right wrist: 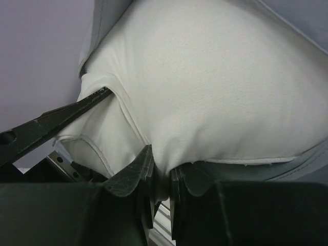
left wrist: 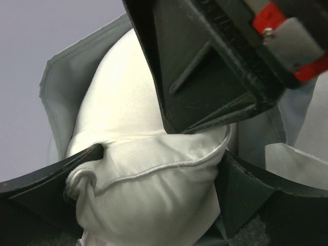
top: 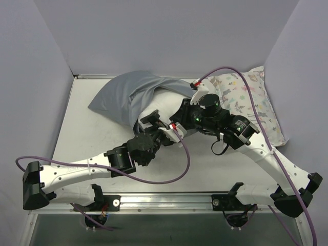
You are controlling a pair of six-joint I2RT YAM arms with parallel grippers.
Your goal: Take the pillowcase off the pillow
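Note:
The grey pillowcase lies at the back of the table, its mouth facing the arms. The white pillow bulges out of that mouth. My right gripper is shut on a pinch of the pillow's white cloth. In the right wrist view the fold sits squeezed in the gripper, with the pillowcase's grey edge just below. My left gripper stands open. Its fingers are on either side of the pillow's piped corner, with the pillowcase behind.
A smaller pillow printed with pastel animals lies at the back right, under the right arm's purple cable. Grey booth walls close in the table on three sides. A metal rail runs along the near edge by the arm bases.

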